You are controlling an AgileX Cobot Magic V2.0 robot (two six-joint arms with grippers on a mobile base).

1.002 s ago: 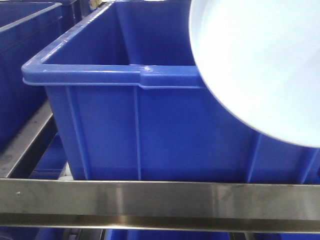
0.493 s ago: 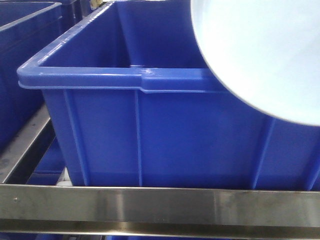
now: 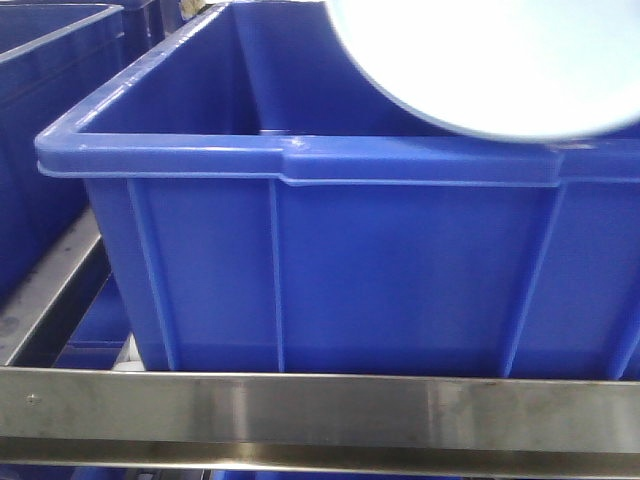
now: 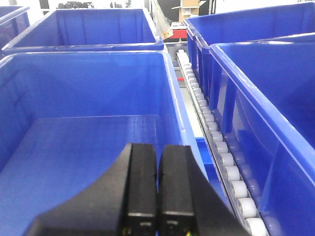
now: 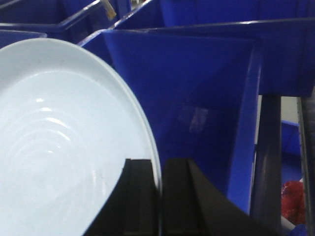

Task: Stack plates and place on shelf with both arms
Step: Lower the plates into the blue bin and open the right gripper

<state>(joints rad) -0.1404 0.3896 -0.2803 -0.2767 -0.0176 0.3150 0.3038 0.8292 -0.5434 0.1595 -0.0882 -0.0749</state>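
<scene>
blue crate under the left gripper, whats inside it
The blue crate shows only a bare ribbed floor and walls. The closed left gripper covers the near part of the floor, so that patch cannot be checked.

A warehouse or sorting floor: rows of big blue plastic crates (image 4: 83, 142) sit on steel racking (image 3: 320, 410) beside a roller conveyor track (image 4: 216, 147), with cardboard boxes (image 4: 189, 7) behind.

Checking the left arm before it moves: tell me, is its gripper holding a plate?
No. In the left wrist view the left gripper has its fingers pressed together with nothing between them, over an empty blue crate.
</scene>
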